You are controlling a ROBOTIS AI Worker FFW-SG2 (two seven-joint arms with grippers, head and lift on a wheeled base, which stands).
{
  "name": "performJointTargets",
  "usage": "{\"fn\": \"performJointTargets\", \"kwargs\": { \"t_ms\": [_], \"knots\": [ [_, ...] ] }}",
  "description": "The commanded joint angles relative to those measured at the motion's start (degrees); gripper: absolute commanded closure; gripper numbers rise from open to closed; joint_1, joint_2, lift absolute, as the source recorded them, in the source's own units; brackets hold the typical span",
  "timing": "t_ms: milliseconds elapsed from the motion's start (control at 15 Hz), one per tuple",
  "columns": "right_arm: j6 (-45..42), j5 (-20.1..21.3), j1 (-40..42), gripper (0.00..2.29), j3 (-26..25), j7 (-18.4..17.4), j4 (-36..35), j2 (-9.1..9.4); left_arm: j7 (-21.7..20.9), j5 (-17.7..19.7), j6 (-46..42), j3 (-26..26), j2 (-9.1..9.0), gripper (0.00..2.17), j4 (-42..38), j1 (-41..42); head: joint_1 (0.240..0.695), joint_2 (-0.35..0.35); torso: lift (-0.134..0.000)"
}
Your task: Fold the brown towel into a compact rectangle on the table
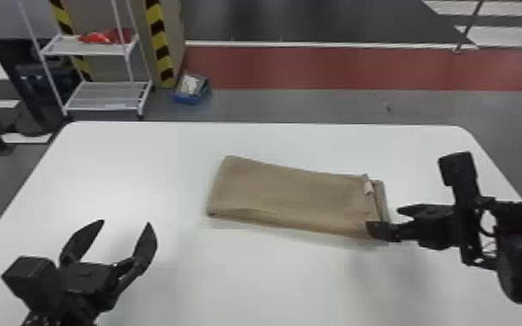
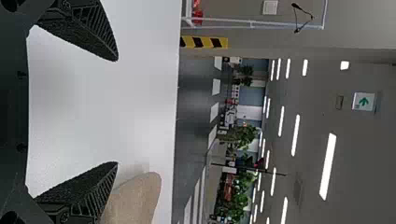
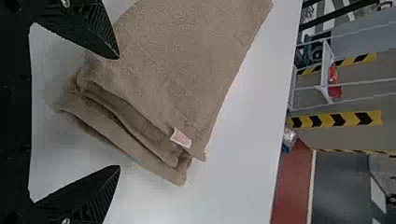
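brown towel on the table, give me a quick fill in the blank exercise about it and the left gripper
The brown towel lies on a table whose top is coloured ____.
The small pale tag is at the towel's end towards the robot's ____ side.
The fingers of the left gripper are not shut but ____.

Missing words: white; right; open.

We have a white table (image 1: 143, 164) with the towel (image 1: 290, 195) on it, folded into a long strip, its layers uneven by the tag (image 3: 181, 138), the near edge probably lying flat.
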Motion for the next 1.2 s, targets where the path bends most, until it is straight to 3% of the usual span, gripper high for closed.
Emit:
{"fn": "performJointTargets", "kwargs": {
  "t_ms": [0,200,400,867,1133],
  "knots": [
    [5.6,-1.2,-1.9,0.03,-1.4,-1.7,2.1,3.57,-0.1,-0.1,0.0,-0.2,-0.15,0.09,0.1,0.0,0.695,0.006,-0.123],
    [11.8,-1.2,-4.7,0.04,-1.7,-3.2,5.2,4.36,-0.1,0.0,0.0,-0.3,-0.15,0.09,0.2,0.1,0.695,0.012,-0.123],
    [11.2,-2.8,-5.0,0.17,-2.1,-5.5,6.6,4.54,-0.1,0.1,-0.2,-0.3,-0.15,0.09,0.7,0.0,0.695,0.008,-0.123],
    [11.4,-4.3,-6.2,1.55,-3.8,-5.2,6.7,4.28,-0.2,0.1,-0.2,-0.4,-0.15,0.09,0.8,0.0,0.695,0.0,-0.123],
    [10.9,-4.3,-6.3,1.66,-4.9,-5.2,6.6,4.28,-0.2,0.1,-0.2,-0.4,-0.15,0.09,0.9,0.1,0.695,-0.003,-0.123]
  ]
}}
